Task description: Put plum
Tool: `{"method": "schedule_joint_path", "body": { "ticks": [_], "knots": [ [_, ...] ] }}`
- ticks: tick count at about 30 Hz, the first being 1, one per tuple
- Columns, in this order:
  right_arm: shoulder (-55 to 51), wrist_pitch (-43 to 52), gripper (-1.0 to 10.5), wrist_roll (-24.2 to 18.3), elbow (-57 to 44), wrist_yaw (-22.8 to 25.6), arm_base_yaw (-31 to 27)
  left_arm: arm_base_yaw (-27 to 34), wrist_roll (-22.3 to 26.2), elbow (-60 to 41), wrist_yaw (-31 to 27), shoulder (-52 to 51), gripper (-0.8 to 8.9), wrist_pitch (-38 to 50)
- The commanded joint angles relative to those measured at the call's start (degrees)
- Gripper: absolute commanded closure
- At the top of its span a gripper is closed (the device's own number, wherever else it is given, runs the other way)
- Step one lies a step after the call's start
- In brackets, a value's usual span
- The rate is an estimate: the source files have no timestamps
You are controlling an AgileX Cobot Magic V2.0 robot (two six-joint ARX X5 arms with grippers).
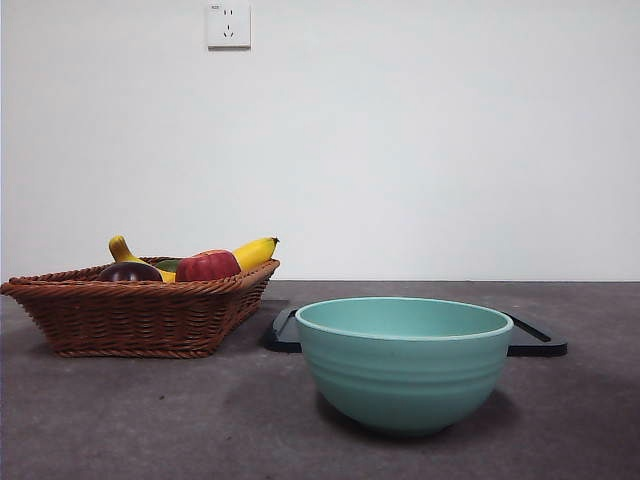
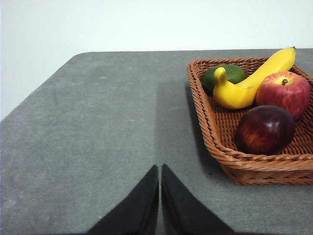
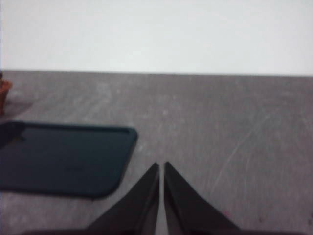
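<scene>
Nearest to me on the grey table (image 1: 120, 420) stands a pale turquoise ceramic bowl (image 1: 404, 362), ribbed round its belly. Just behind it lies a flat black tray with rounded corners (image 1: 535, 340), its ends showing on either side of the bowl.

Off to the side sits a shallow brown woven wicker basket (image 1: 130, 312). Inside it the dark maroon, glossy round plum (image 2: 265, 129) rests by the basket's near rim, touching a red apple with a short stem (image 2: 283, 91). A yellow banana (image 2: 249, 82) curves alongside the apple, and a green round fruit (image 2: 224, 76) lies behind the banana in the basket's corner.

The left gripper (image 2: 160, 172) hangs over bare table beside the basket, its black jaws pressed together and empty. The right gripper (image 3: 161, 169) is likewise clenched on nothing, near the tray's corner.

On the white wall beyond is a white power socket (image 1: 228, 24).
</scene>
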Motion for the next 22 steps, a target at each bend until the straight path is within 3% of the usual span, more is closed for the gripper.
{"method": "schedule_joint_path", "body": {
  "ticks": [1, 22],
  "knots": [
    [-0.2, -3.5, 9.4, 0.2, -0.3, 0.2, -0.1, 0.1, -0.2, -1.2, -0.3, -0.1, 8.05, -0.4],
    [-0.2, -3.4, 9.4, 0.2, -0.3, 0.0, -0.1, 0.1, -0.2, -1.2, -0.3, -0.1, 8.05, -0.4]
  ]
}}
